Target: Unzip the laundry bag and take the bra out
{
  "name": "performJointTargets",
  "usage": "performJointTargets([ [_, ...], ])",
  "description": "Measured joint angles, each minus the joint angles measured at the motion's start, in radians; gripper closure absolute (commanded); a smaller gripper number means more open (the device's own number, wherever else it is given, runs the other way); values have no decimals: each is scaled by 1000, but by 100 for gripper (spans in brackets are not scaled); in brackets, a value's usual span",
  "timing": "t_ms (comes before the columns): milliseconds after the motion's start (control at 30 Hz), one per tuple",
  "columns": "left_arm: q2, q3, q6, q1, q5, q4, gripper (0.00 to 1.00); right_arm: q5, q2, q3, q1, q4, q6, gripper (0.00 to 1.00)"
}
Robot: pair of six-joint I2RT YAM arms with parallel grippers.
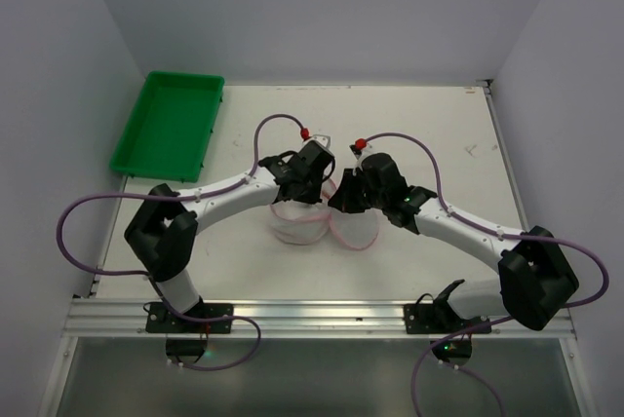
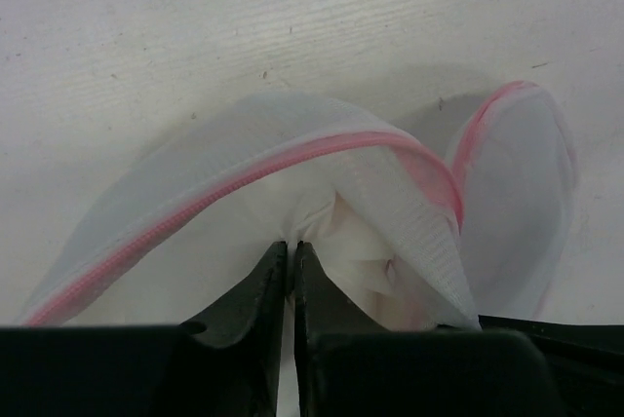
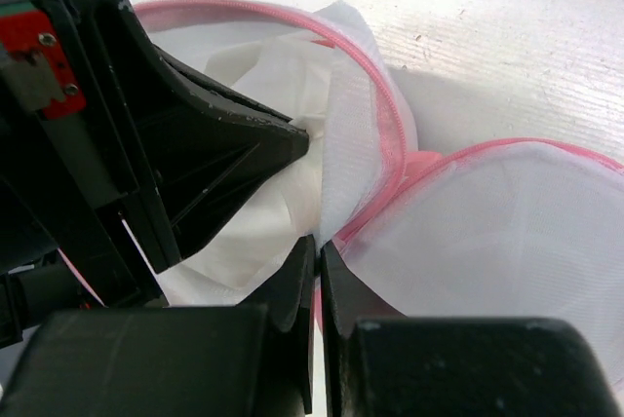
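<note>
The laundry bag (image 1: 295, 228) stands at the table's middle, unzipped, its pink-trimmed lid (image 1: 357, 231) flopped to the right. In the left wrist view the mesh wall (image 2: 195, 173) gapes and cream-white fabric, the bra (image 2: 363, 242), lies inside. My left gripper (image 2: 291, 247) reaches into the opening from above, its jaws closed on a fold of that white fabric. From the right wrist camera, the left gripper's fingers (image 3: 234, 144) press into the bra (image 3: 258, 81). My right gripper (image 3: 318, 247) is shut on the bag's pink zip rim (image 3: 385, 134) where the lid (image 3: 507, 232) hinges.
A green tray (image 1: 168, 125) sits at the back left of the white table (image 1: 439, 125). Both arms meet over the bag, their purple cables looping out to each side. Walls close in the table on three sides.
</note>
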Motion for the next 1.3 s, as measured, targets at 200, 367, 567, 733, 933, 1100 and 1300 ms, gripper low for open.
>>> performJointTargets([
  [200, 0, -6, -6, 0, 13, 13, 100, 4, 0, 0, 0, 0, -7, 100],
  [367, -37, -9, -6, 0, 11, 11, 100, 19, 0, -8, 0, 1, -7, 100],
  [567, -156, -20, -5, 0, -2, 11, 100, 33, 0, -8, 0, 2, -8, 100],
  [733, -176, -30, -5, 0, -2, 11, 100, 48, 0, -8, 0, 2, -15, 100],
  [933, -251, -81, -6, 0, -5, 11, 100, 50, 0, -10, 0, 5, -23, 100],
  [1100, -371, -30, -5, 1, 3, 35, 100, 55, 14, -20, 0, 19, -23, 100],
  [1300, -500, 56, -26, 50, 14, 142, 100, 57, 23, -24, 0, 21, -23, 100],
])
